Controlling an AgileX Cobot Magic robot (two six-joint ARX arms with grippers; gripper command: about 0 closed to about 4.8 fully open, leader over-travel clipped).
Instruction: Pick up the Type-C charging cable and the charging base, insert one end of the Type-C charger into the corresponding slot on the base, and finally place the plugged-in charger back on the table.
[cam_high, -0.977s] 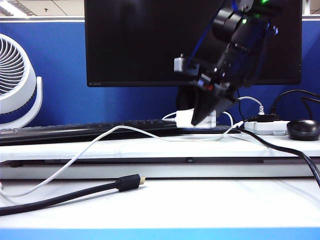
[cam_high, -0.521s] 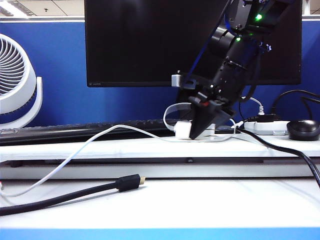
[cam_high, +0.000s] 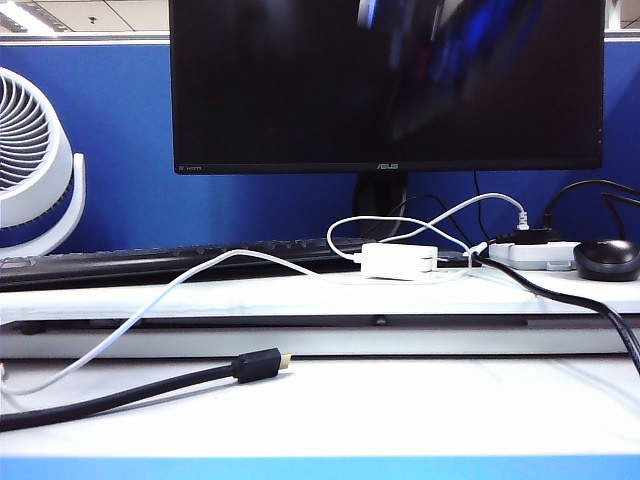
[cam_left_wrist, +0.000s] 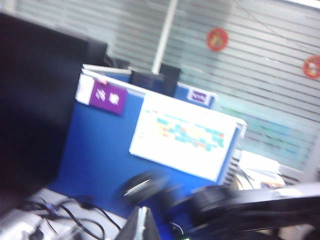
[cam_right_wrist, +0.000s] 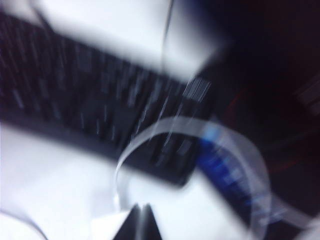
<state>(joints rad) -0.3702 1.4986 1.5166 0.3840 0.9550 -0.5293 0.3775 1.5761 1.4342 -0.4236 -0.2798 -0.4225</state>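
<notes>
The charging base (cam_high: 400, 261) lies flat on the raised shelf of the table (cam_high: 300, 295), below the monitor, with nothing holding it. The Type-C charging cable (cam_high: 335, 232) is plugged into the base's left end and loops above it. My right gripper (cam_right_wrist: 141, 212) is shut and empty, high above the keyboard; the exterior view shows that arm only as a blur (cam_high: 450, 60) in front of the monitor. The blurred cable loop (cam_right_wrist: 150, 132) shows in the right wrist view. My left gripper (cam_left_wrist: 142, 216) is shut and empty, raised, and out of the exterior view.
A black keyboard (cam_high: 150, 262) lies along the shelf. A power strip (cam_high: 535, 254) and a dark mouse (cam_high: 606, 258) sit at the right. A thick black cable with a gold-tipped plug (cam_high: 258, 365) lies on the lower desk. A white fan (cam_high: 30, 170) stands at the left.
The right gripper has let go of the charging base, which went from hanging tilted to lying flat on the shelf. The right arm has risen fast towards the top of the view.
</notes>
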